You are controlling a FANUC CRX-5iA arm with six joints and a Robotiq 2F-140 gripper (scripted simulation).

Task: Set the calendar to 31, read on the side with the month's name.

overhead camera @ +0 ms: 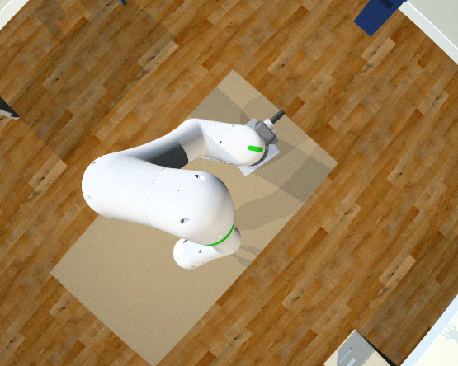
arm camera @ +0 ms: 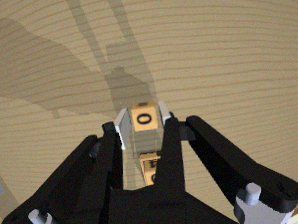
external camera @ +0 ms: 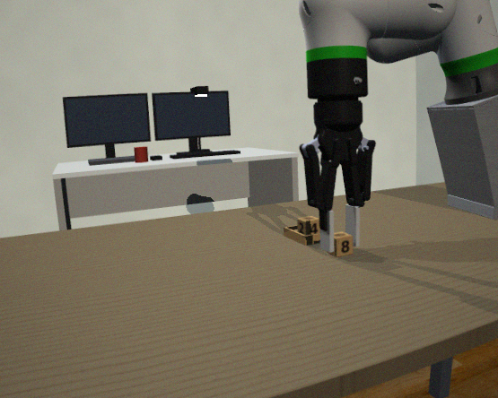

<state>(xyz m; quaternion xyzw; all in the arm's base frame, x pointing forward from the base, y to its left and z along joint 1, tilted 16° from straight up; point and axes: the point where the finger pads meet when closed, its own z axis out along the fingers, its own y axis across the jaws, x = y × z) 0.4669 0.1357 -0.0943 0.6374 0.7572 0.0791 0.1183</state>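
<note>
The claw (external camera: 341, 242) (arm camera: 144, 113) is pointed straight down, low over the table (overhead camera: 149, 297) (external camera: 162, 291) (arm camera: 225, 60). Its pale pads (external camera: 353, 224) (arm camera: 122, 127) are held apart, one on each side of the 8 cube (external camera: 344, 246) (arm camera: 144, 118), and nothing is clamped. Whether either pad is touched by the cube cannot be told.

The cube is stood flat on the table between the pads, outside the tray (external camera: 294, 237) (arm camera: 148, 156). An 8 is shown on one side and a 0 on top.

The tray is set on the table near the claw, just beyond one pad in the exterior view. The other cube (external camera: 308, 226) (arm camera: 151, 174) is held in it, with a 2 and a 4 shown on its sides; in the wrist view it is partly hidden by a finger. Only one cube is seated in the tray, and 31 is not set.

From the top, claw, cubes and tray are hidden under the arm (overhead camera: 170, 194) (external camera: 400, 18).
</note>
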